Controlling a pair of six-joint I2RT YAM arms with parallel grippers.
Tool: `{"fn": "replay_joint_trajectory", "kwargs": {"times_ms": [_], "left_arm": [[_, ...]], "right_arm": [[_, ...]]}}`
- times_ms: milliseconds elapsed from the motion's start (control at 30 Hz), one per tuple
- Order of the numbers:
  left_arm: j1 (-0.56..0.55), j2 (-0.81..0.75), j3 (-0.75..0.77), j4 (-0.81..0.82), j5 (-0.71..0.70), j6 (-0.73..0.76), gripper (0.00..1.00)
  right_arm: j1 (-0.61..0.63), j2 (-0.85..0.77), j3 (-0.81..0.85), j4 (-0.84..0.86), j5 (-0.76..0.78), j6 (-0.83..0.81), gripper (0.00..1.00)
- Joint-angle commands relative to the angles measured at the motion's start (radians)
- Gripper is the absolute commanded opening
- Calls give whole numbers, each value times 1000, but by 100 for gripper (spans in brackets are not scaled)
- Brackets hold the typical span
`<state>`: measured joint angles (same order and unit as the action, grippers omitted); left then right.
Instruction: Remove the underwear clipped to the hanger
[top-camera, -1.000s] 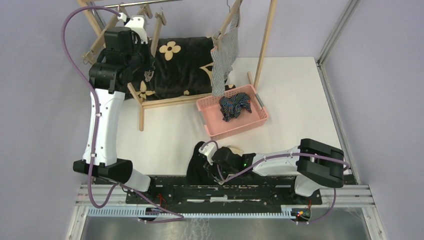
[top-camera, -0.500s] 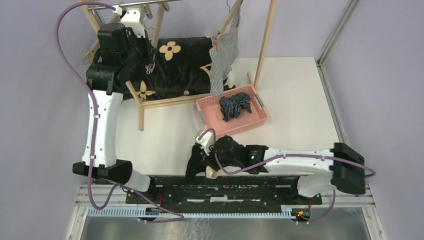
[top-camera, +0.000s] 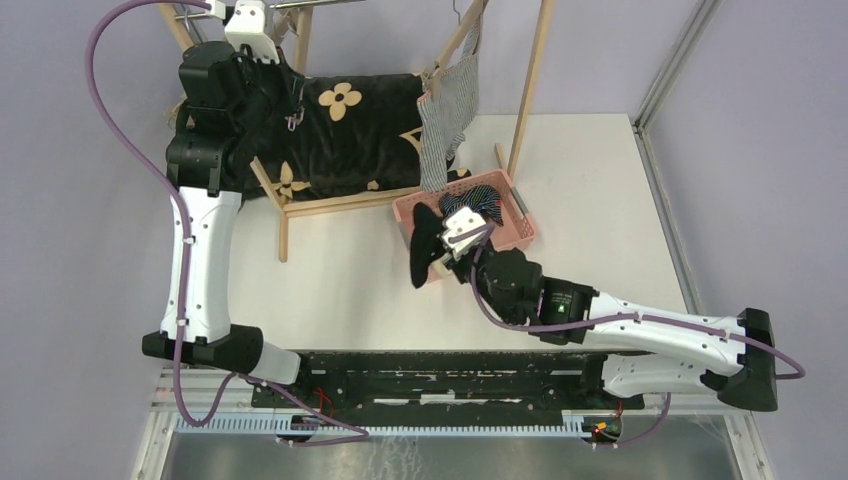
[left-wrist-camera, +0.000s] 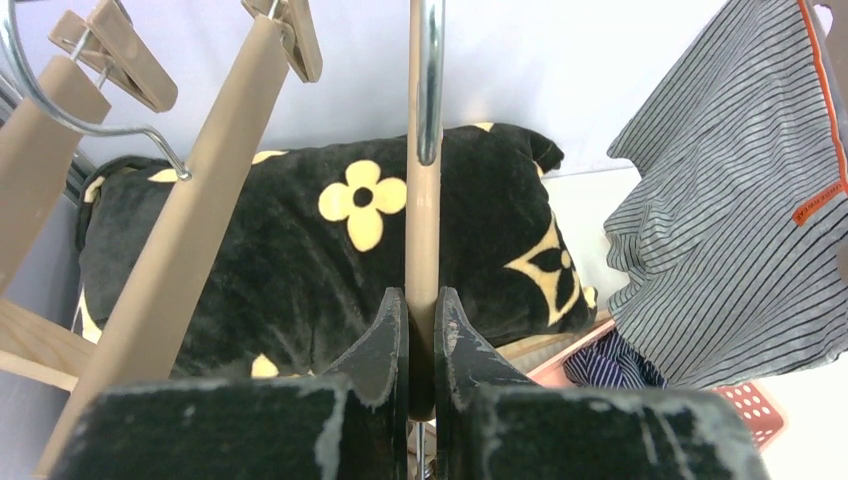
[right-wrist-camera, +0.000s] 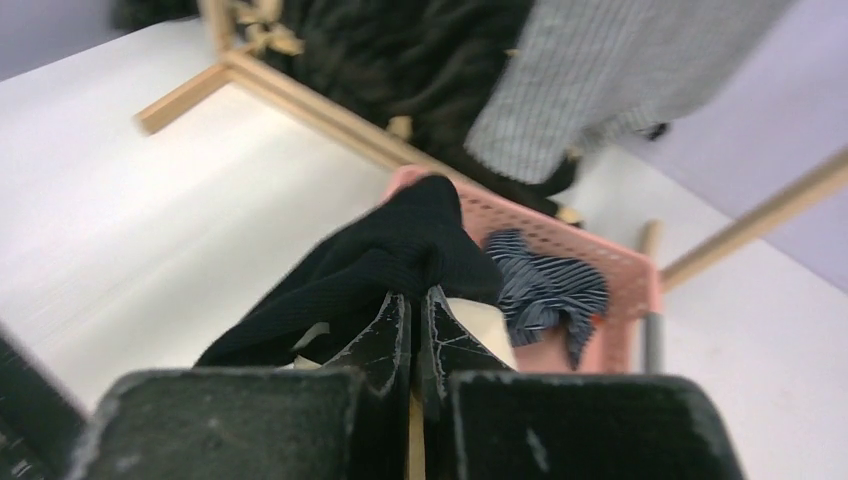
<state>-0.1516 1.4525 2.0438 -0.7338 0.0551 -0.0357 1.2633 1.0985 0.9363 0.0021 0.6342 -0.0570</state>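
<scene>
Underwear tally: navy pair (top-camera: 478, 203) in the pink basket (top-camera: 520, 236), black pair (top-camera: 424, 245) pinched in the right gripper (right-wrist-camera: 418, 300) over its rim, grey striped pair (top-camera: 445, 120) clipped to the hanger (top-camera: 452, 47); left gripper (left-wrist-camera: 421, 330), grip unclear.

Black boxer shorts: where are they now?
Top view: the black shorts hang from the right hand at the pink basket's left edge, beside the navy pair.

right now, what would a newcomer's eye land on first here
The right gripper dangles the black underwear at the near-left corner of the pink basket, where the navy striped underwear already lies. Behind the basket, the grey-and-white striped underwear hangs clipped to its hanger. High at the back left, the left gripper is closed on a wooden bar.
</scene>
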Motion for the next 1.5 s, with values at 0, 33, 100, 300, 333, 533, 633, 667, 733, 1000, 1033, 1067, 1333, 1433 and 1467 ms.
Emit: {"fn": "replay_joint_trajectory", "kwargs": {"times_ms": [0, 33, 100, 300, 333, 533, 633, 667, 733, 1000, 1033, 1067, 1333, 1433, 1467], "left_arm": [[13, 11, 21, 108, 20, -22, 3], [13, 20, 28, 107, 25, -23, 3], [14, 34, 43, 103, 28, -25, 3], [19, 72, 62, 117, 24, -31, 3], [18, 77, 61, 125, 22, -34, 3], [23, 107, 68, 172, 19, -51, 3], [26, 123, 78, 166, 23, -55, 3], [25, 126, 76, 164, 26, -57, 3], [26, 137, 68, 156, 26, -60, 3], [29, 130, 17, 188, 3, -75, 38], [28, 124, 13, 195, 4, -75, 48], [27, 115, 10, 197, 3, -76, 52], [29, 10, -25, 203, -13, -73, 63], [28, -45, -31, 194, -35, -68, 70], [28, -61, -30, 191, -42, -69, 74]], "right_arm": [[-100, -43, 34, 141, 114, -114, 1], [-133, -44, 43, 137, 95, -108, 1], [-200, -44, 53, 137, 53, -98, 1], [-353, -16, 56, 158, -58, -55, 1], [-365, -6, 58, 158, -74, -50, 1], [-390, 63, 83, 161, -140, -31, 1], [-400, 92, 93, 167, -162, -23, 1], [-403, 102, 95, 169, -168, -18, 1], [-413, 135, 99, 172, -183, -10, 1], [-483, 300, 142, 129, -277, 59, 1], [-491, 320, 150, 121, -286, 66, 1], [-499, 341, 159, 111, -296, 72, 1], [-519, 447, 220, 48, -337, 93, 25], [-521, 460, 234, 34, -324, 94, 46], [-522, 461, 235, 34, -322, 95, 48]]}}
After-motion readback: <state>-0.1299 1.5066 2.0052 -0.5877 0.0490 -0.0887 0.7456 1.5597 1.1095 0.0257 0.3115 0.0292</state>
